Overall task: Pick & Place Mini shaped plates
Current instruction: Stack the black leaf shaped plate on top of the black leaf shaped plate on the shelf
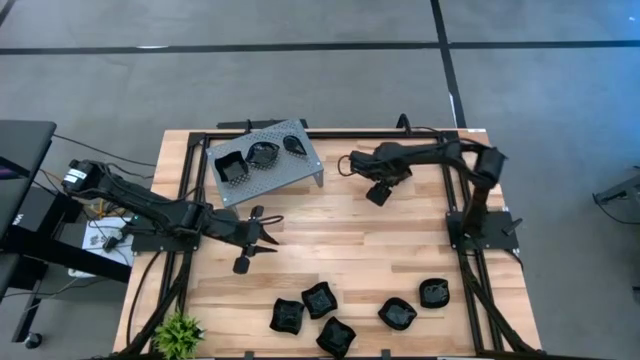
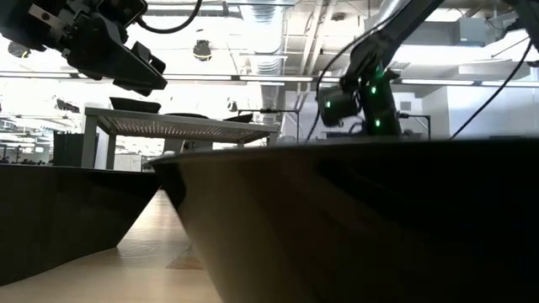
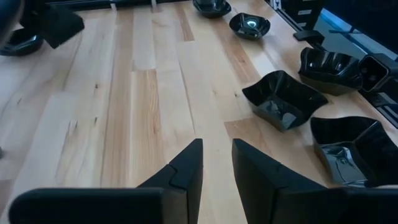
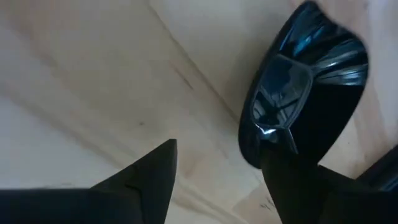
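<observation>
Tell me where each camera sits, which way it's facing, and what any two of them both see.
High view: overhead, straight down on the table; both arms, left end effector, right end effector.
Low view: table height, level past a looming plate; arms above.
Left wrist view: across the wood toward plates; own fingers.
Right wrist view: down at one plate; own fingers.
Shared: high and low both show the grey tray.

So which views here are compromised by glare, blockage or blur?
Low view: a dark plate right at the lens fills much of the lower half of the frame, with the ceiling lights blown out behind it. Right wrist view: a close, soft plate with bright reflections. High view: evenly lit.
</observation>
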Robot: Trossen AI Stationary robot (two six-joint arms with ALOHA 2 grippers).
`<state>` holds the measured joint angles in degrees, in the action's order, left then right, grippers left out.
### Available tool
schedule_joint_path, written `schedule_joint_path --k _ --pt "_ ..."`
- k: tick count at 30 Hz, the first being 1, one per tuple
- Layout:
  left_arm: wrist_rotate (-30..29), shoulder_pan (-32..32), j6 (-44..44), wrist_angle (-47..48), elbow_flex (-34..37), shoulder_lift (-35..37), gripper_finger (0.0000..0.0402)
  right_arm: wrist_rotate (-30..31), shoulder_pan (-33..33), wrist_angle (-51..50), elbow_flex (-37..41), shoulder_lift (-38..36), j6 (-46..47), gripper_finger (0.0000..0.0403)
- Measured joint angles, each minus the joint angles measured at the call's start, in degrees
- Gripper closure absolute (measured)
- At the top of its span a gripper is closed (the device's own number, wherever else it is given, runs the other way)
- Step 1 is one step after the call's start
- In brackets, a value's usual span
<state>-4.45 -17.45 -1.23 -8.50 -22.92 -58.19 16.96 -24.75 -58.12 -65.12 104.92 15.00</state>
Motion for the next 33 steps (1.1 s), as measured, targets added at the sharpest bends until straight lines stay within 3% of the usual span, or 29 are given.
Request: schedule_joint_path --k 5,14,26,33 --pt "0.0 0.0 -0.3 -0.2 0.0 0.0 0.0314 0.5 -1.9 0.0 -0.3 3.8 -0.5 0.0195" --pt "0.0 0.3 -0.4 -0.6 0.0 0.0 0.0314 0.8 -1.9 1.1 -0.1 3.7 -7.5 0.023" --pt "0.0 0.3 -0.4 -1.0 0.0 0.0 0.0314 1.7 -1.8 1.2 0.0 3.1 -5.4 0.0389" --pt "0.0 0.3 -0.3 -1.2 0.0 0.0 0.0314 0.9 2.5 -3.3 -0.6 3.1 0.1 0.039"
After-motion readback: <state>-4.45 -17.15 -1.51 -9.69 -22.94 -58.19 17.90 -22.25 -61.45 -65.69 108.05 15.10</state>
